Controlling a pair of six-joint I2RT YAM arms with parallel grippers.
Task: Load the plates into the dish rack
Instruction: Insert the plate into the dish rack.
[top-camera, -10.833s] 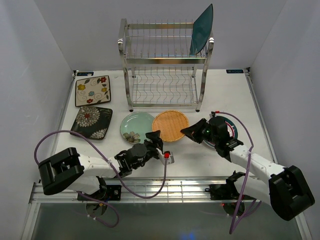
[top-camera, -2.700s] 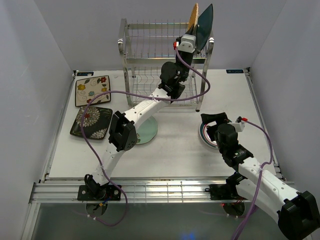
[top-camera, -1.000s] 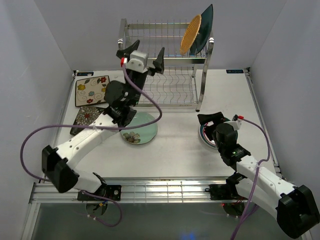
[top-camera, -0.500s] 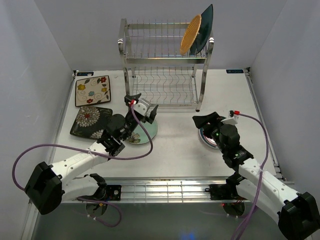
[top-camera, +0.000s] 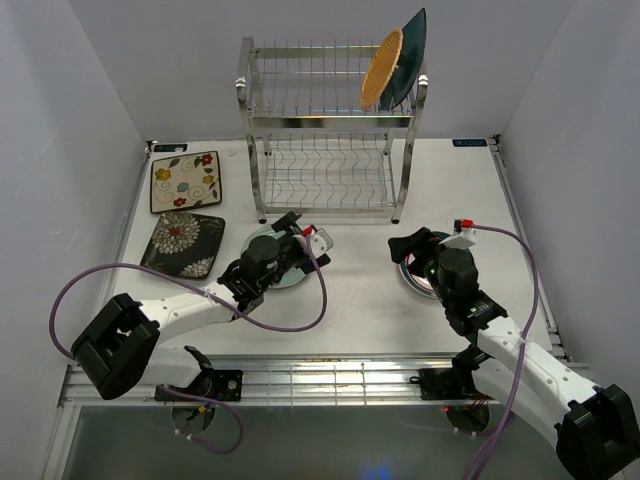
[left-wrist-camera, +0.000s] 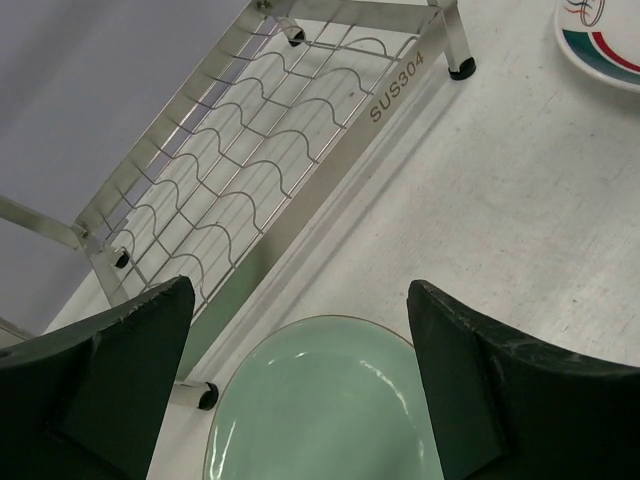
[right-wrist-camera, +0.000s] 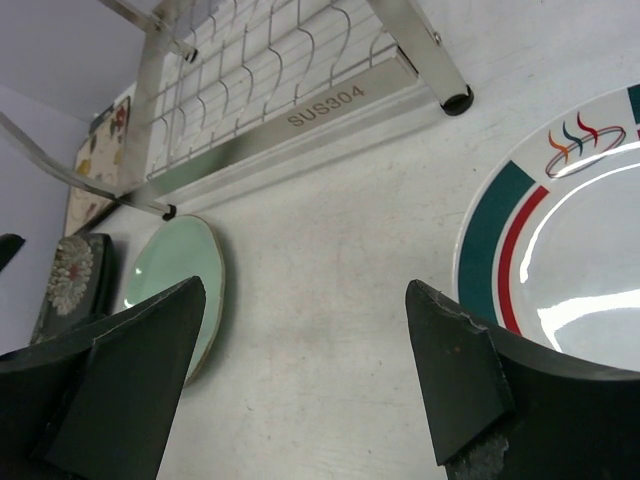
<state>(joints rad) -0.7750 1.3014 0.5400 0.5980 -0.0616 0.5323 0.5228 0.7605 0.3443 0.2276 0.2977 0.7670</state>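
Left tool (top-camera: 305, 232): fingers spread wide, nothing between them, well above the pale green plate (left-wrist-camera: 320, 410).
Pale green plate: flat on the bench (top-camera: 360, 300) just in front of the dish rack (top-camera: 325, 130); from above the left arm covers most of it, and the left wrist view cuts off its near edge.
Right tool (top-camera: 430, 243): fingers spread wide and empty, over the striped-rim plate (right-wrist-camera: 560, 240).
Striped-rim plate: flat on the bench, right of the rack; largely hidden under the tool from above, and cut off at the frame's right edge in the wrist view.
Rack, top tier: woven orange plate (top-camera: 381, 68) on edge at the right end, partly masking the teal plate (top-camera: 405, 55) behind it.
Rack, lower tier: bare wire.
Left of the bench: cream floral plate (top-camera: 185, 181) and dark floral plate (top-camera: 183, 243) lie flat, both in full view.
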